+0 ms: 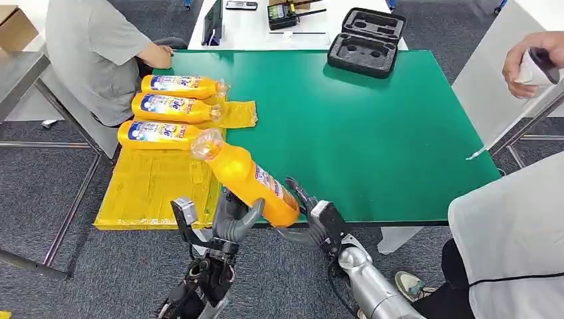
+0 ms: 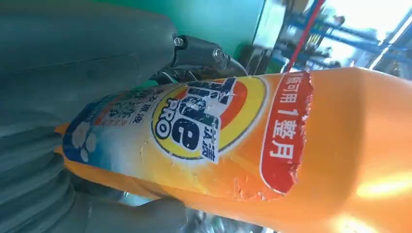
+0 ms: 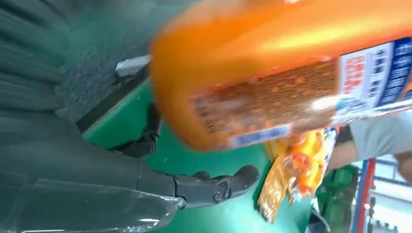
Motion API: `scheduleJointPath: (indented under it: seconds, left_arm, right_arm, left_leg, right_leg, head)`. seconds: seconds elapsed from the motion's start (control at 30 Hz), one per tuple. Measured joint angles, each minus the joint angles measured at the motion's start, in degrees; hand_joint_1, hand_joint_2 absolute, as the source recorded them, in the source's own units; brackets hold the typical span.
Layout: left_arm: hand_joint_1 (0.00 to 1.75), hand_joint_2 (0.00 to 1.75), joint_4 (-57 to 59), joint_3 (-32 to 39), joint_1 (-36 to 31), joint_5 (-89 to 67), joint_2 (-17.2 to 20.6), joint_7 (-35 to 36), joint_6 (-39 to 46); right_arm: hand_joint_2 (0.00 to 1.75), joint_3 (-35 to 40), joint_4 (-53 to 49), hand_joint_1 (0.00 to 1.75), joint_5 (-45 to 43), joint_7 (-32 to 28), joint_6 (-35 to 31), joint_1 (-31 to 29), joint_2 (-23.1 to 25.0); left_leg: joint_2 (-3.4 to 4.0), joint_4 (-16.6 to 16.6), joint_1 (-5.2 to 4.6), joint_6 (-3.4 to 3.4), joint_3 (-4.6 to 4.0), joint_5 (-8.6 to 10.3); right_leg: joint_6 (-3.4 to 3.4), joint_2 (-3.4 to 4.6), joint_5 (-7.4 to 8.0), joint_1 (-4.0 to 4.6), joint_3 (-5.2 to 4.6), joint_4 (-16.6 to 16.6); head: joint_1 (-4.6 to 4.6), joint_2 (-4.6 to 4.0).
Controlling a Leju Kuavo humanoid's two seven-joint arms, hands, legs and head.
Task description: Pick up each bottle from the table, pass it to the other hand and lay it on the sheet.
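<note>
Head view: left hand grips orange bottle held tilted over the table's near edge, cap toward the sheet. Right hand, fingers spread, sits beside the bottle's base. Three bottles lie on the sheet.

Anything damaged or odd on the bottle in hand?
Yes. In the left wrist view the held bottle has a torn label: the red band's edge is ragged and peeling. The left hand grips the bottle; no spill visible.
</note>
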Motion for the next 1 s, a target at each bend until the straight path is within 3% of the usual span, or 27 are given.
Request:
scheduleJointPath:
  seconds: [0.4, 0.47, 0.6, 0.73, 1.0]
  left_arm:
    - [1.75, 1.75, -8.96, 3.32, 0.68, -15.47, 2.45, 0.00, 16.24]
    - [1.71, 1.75, -10.96, 3.39, 0.71, -20.41, 3.19, 0.00, 23.97]
    - [1.75, 1.75, -10.69, 2.27, -1.53, -38.46, 5.70, 0.00, 47.51]
    - [1.75, 1.75, -7.62, 6.80, -4.54, -62.20, 6.47, 0.00, 49.48]
    - [1.75, 1.75, -2.57, 25.97, -8.75, -93.38, 4.72, 2.12, 49.61]
  right_arm:
    - [1.75, -0.57, 0.35, 0.00, -0.26, 0.02, -2.05, 0.36, -0.35]
    - [1.75, -0.59, 0.35, 0.00, -0.26, 0.02, -2.14, 0.52, -0.37]
    - [1.75, -0.92, 0.35, 0.00, -0.26, 0.02, -2.12, 0.55, -0.22]
    - [1.75, -1.05, 0.55, 0.00, -0.35, 0.04, -1.81, 0.10, 0.50]
    - [1.75, -1.33, 2.03, 0.00, -0.44, 0.04, -0.67, -1.49, 2.34]
  left_leg:
    - [0.00, 0.00, 0.01, 0.00, 0.00, 0.00]
    - [0.02, 0.00, 0.01, 0.00, 0.00, 0.00]
    - [0.00, 0.00, 0.02, -0.01, 0.01, 0.01]
    - [0.01, -0.01, 0.04, -0.03, 0.02, 0.03]
    - [0.05, -0.01, 0.05, -0.06, 0.03, 0.06]
  right_leg:
    - [0.00, 0.00, 0.00, 0.00, 0.00, 0.00]
    - [0.00, 0.01, 0.00, 0.00, -0.01, 0.01]
    - [0.00, 0.00, 0.00, 0.01, -0.01, 0.01]
    - [-0.01, 0.01, 0.01, 0.02, 0.00, 0.03]
    - [-0.01, 0.03, 0.01, 0.04, -0.02, 0.03]
  head:
    - [0.00, 0.00]
    - [-0.02, 0.00]
    - [-0.02, 0.00]
    - [0.02, 0.00]
    - [0.02, 0.00]
